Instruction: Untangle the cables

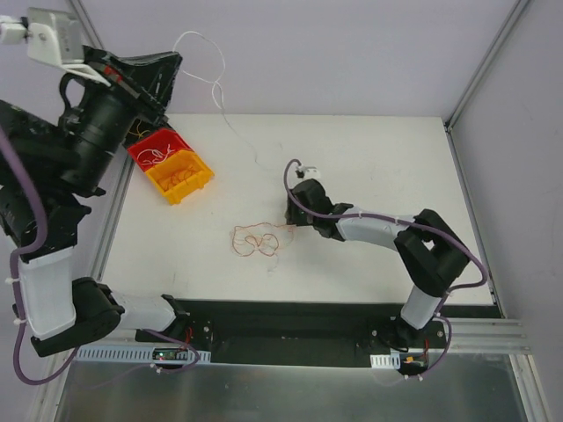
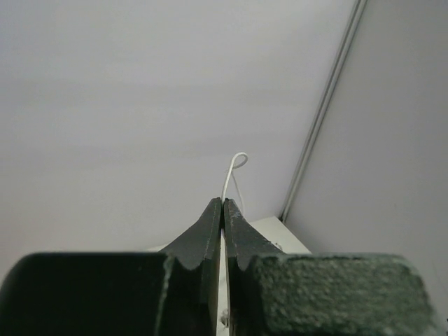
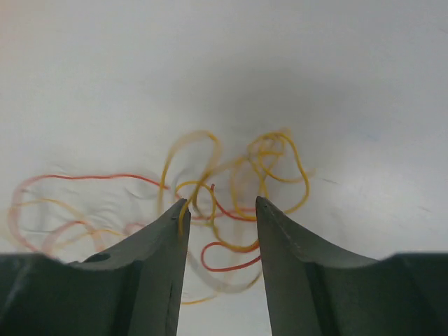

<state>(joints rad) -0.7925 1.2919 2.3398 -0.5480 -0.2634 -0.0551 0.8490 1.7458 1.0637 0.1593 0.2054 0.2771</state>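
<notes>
A tangle of thin orange, red and yellow cables (image 1: 257, 239) lies on the white table (image 1: 369, 158). My right gripper (image 1: 290, 218) is low at the tangle's right end. In the right wrist view it (image 3: 220, 203) is open, with yellow and red loops (image 3: 231, 183) between and beyond its fingertips. My left gripper (image 1: 171, 63) is raised high at the back left and shut on a white cable (image 1: 216, 88). That cable loops above the jaws and hangs down to the table. In the left wrist view the jaws (image 2: 222, 201) are pressed together with the white loop (image 2: 238, 159) sticking out.
A red bin (image 1: 141, 151) and a yellow bin (image 1: 199, 179) stand at the table's back left, each holding thin wires. Enclosure walls and frame posts (image 1: 479, 70) surround the table. Thick purple arm cables (image 1: 295, 198) run along both arms.
</notes>
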